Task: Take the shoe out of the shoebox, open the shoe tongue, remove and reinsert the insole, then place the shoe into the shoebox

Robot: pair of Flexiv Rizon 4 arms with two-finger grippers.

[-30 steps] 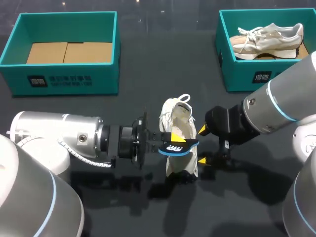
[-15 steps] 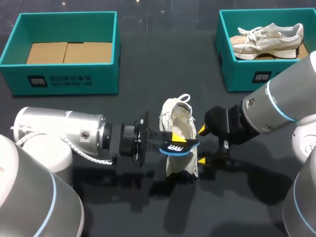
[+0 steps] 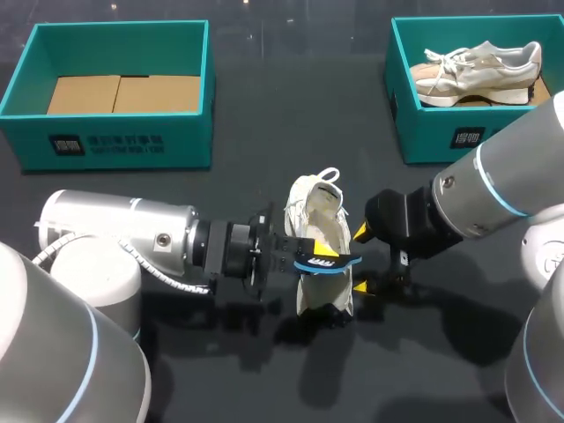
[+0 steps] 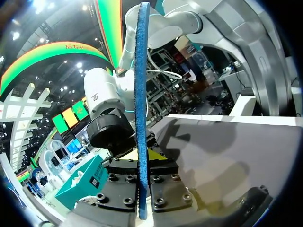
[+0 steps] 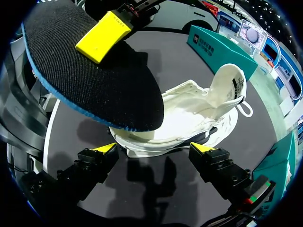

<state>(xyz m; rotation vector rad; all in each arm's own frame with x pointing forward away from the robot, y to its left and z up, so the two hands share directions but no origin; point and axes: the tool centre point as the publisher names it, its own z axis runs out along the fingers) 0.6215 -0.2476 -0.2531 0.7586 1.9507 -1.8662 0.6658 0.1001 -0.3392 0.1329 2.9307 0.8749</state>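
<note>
- The white shoe is seen at the middle of the dark desk, outside both boxes. Its toe is pointed to 12 o'clock and its opening is turned upward.
- The insole, black on one face with a blue edge, is held in the air just over the shoe's opening.
- The left tool is placed at 9 o'clock from the shoe. The insole is pinched between its two fingers, and in the left wrist view the insole is seen edge-on between them.
- The right tool is placed at 3 o'clock from the shoe. Its fingers are spread, nothing is gripped by them, and the shoe lies just ahead of the yellow tips.
- A teal shoebox with brown cardboard inside is seen at 10 o'clock.
- A second teal shoebox at 2 o'clock is occupied by a beige sneaker.
</note>
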